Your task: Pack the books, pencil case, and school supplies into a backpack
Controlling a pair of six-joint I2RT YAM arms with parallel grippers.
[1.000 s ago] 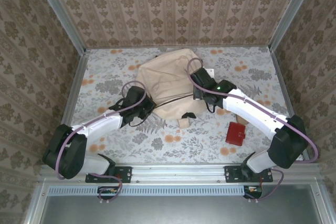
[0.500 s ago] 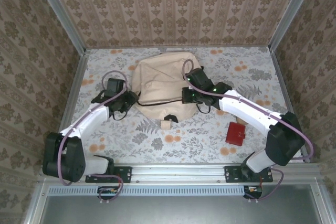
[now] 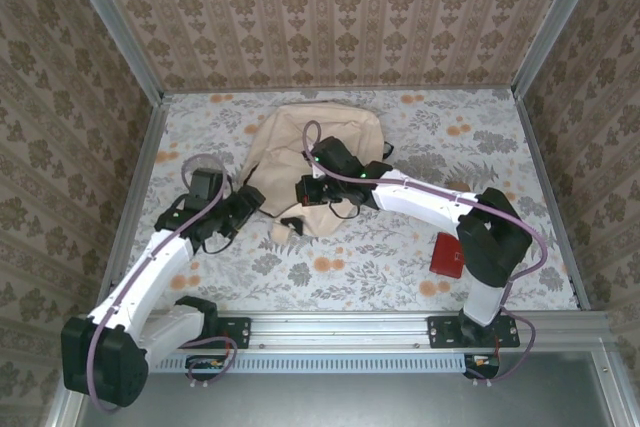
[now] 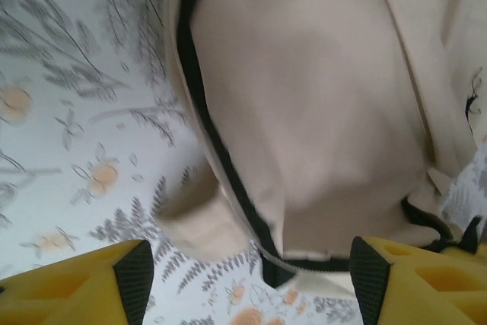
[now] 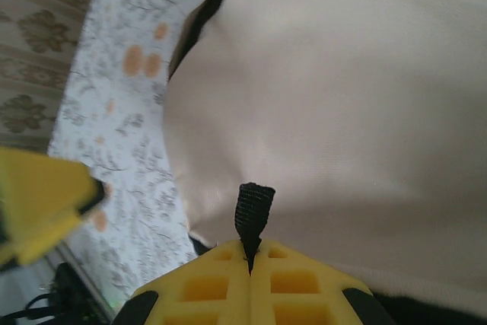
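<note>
The cream-beige backpack (image 3: 322, 139) lies on the floral table at the middle back, its dark zipper (image 4: 221, 157) running down its side. My right gripper (image 3: 304, 193) is at the backpack's near-left edge, shut on a short black webbing tab (image 5: 254, 207) that sticks up from the fabric (image 5: 342, 112). In its wrist view the right gripper (image 5: 249, 264) has its jaws pressed together. My left gripper (image 3: 250, 203) stands just left of the backpack. It is open, and the left gripper (image 4: 253, 283) has nothing between its fingers, with the bag's lower corner (image 4: 319, 97) ahead. The books are out of view.
A small red squarish pouch (image 3: 450, 254) lies at the near right, beside the right arm's elbow. Patterned walls with metal rails (image 3: 140, 177) close in the table on three sides. One yellow finger of the left gripper (image 5: 38, 203) shows in the right wrist view.
My left gripper has opened and let go of the backpack's edge. The right gripper, still shut on the tab, has moved left, and the bag's near side has shifted left with it.
</note>
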